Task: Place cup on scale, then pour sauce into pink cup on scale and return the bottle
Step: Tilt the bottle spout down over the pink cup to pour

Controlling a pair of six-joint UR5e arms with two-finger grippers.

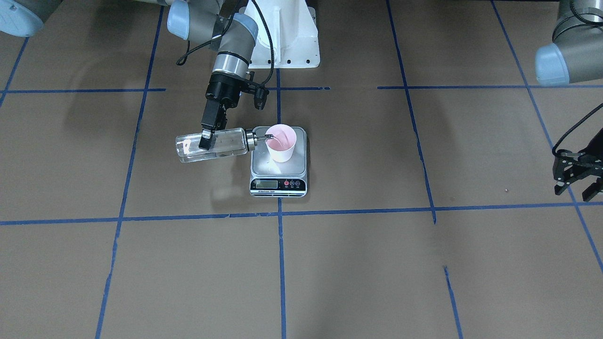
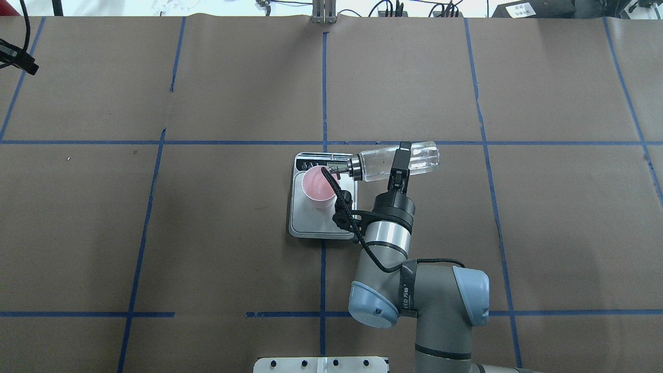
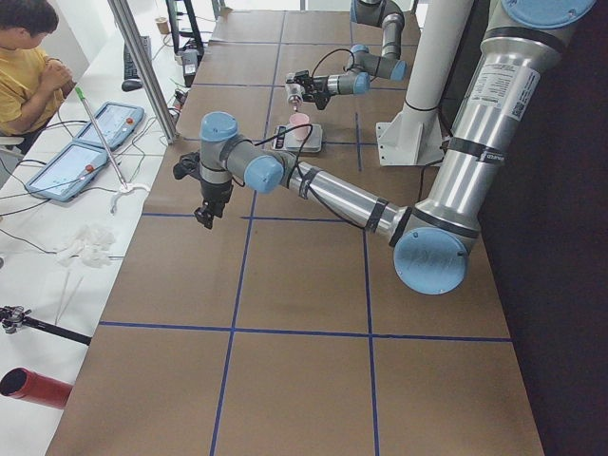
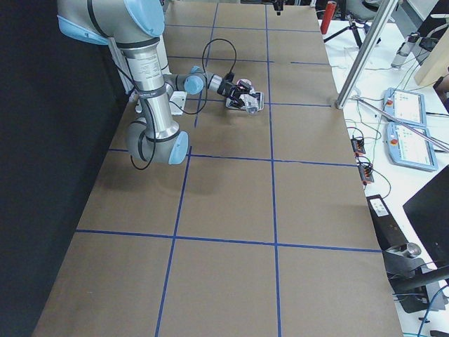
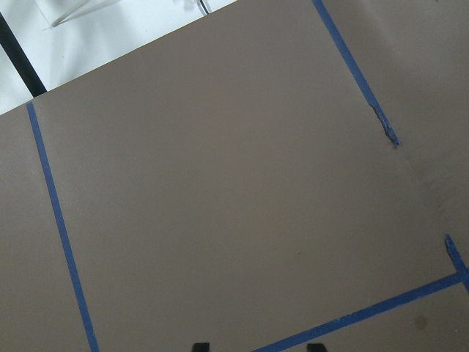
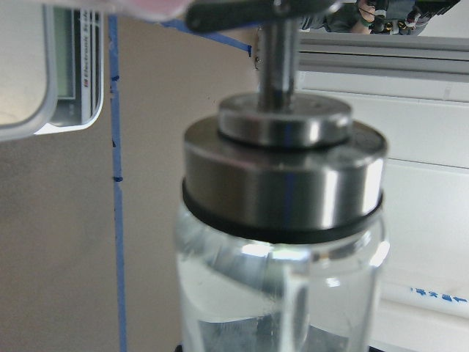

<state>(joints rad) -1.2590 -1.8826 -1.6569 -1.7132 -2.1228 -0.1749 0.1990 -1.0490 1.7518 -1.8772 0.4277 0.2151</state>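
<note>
Bottle [image 1: 228, 143] tipped sideways, pinched by right gripper [image 1: 206, 141] fingers, spout over cup [image 1: 281, 145] on scale [image 1: 263, 167]. Left gripper [image 1: 575, 189] fingers spread, well apart.

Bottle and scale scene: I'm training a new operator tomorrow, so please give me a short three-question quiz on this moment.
1. True or false: the cup stands on the scale.
2. The bottle is: A) upright, B) tipped nearly level with its spout at the cup's mouth, C) lying on the table.
3. Which arm's jaws grip the bottle?

Key: 1 true; 2 B; 3 the right arm.
</note>
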